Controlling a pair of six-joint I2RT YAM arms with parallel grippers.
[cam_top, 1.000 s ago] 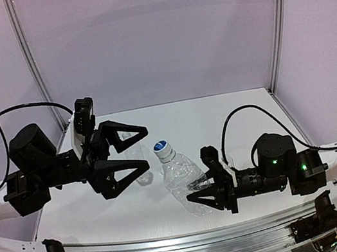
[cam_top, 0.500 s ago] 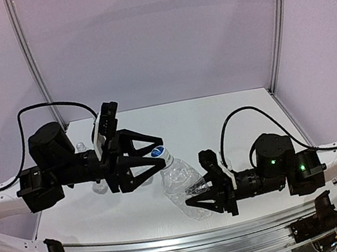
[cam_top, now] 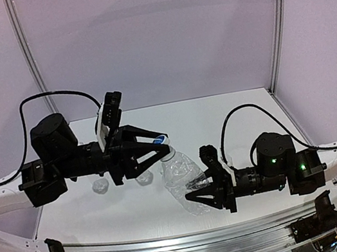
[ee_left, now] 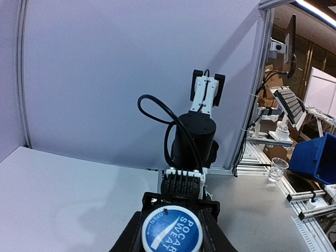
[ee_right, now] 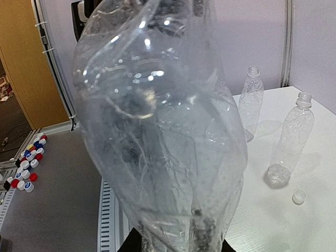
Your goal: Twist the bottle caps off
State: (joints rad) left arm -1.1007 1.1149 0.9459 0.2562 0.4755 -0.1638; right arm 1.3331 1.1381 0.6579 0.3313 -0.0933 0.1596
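Observation:
My right gripper [cam_top: 201, 193] is shut on the lower body of a clear crinkled bottle [cam_top: 183, 177] and holds it tilted above the table, neck toward the left arm. This bottle [ee_right: 157, 131] fills the right wrist view, and the right gripper [ee_right: 178, 245] shows only at the bottom edge. A blue-topped bottle cap [cam_top: 160, 141] printed POCARI SWEAT sits on the neck. My left gripper [cam_top: 162, 144] is shut on this cap [ee_left: 172, 231], a finger pressed on either side. Two more bottles, side by side, stand open-necked on the table.
In the top view the two standing bottles, one [cam_top: 101, 186] and the other [cam_top: 144, 178], sit just under the left arm. A small loose cap [ee_right: 298, 197] lies on the table by the nearer one. Several coloured caps [ee_right: 26, 170] lie on the grey surface beyond the table edge.
The left arm swung right toward the held bottle. Its wide-open jaws came in and closed on the blue cap. The right gripper kept its hold on the bottle.

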